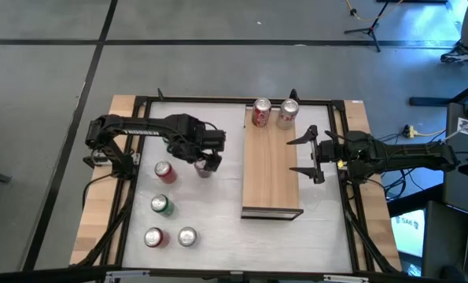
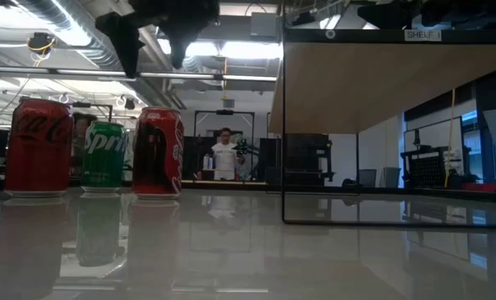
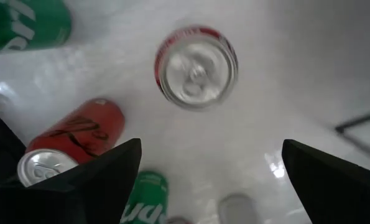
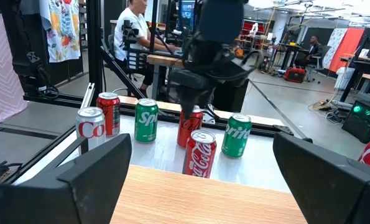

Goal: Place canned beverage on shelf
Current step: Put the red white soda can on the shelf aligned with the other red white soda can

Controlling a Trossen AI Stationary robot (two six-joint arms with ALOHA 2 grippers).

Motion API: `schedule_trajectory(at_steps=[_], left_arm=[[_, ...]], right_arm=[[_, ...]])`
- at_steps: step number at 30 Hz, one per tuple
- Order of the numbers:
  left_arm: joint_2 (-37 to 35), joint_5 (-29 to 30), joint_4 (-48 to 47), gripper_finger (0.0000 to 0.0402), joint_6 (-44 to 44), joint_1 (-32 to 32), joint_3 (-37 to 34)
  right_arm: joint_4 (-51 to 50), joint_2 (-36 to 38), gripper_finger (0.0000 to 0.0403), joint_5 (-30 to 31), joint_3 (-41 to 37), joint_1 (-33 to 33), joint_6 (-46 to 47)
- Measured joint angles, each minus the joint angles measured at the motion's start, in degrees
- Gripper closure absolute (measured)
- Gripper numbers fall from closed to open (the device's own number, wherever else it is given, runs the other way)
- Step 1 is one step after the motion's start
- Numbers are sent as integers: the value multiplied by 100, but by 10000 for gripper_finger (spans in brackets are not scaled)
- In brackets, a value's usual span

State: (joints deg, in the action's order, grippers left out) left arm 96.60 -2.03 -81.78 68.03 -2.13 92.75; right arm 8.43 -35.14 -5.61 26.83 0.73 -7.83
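The left claw (image 1: pixel 206 167), spread wide, partly hid the red can (image 3: pixel 196 66) below it from overhead. The right claw (image 1: pixel 310 155) hung released beside the shelf (image 1: pixel 270 169) on the white tabletop (image 1: pixel 210 228).

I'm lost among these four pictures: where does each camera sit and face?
High: overhead, facing down; both arms.
Low: tabletop level, facing across; left tool above.
Left wrist: facing down onto a red can; own fingers.
Right wrist: facing across the shelf; fingers of the right tool.
Shared: high and right wrist show the shelf.

Light-wood grained shelf (image 1: pixel 271 169) centre frame, red and silver cans (image 1: pixel 260 112) at its upper end; green Sprite can (image 1: pixel 162 205) lower left, white table (image 1: pixel 218 228).
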Motion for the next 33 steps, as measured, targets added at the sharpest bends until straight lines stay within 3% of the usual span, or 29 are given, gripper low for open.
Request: schedule_trajectory(at_steps=[9,25,33], left_arm=[[0,233,64,24,842,-359,0],[0,1037,413,24,2318,-83,-7],[4,942,968,24,2794,172,-691]], right_arm=[[1,0,17,-1,0,-1,2],[0,0,17,-2,-2,-2,2],[-2,0,17,-2,0,0,2]])
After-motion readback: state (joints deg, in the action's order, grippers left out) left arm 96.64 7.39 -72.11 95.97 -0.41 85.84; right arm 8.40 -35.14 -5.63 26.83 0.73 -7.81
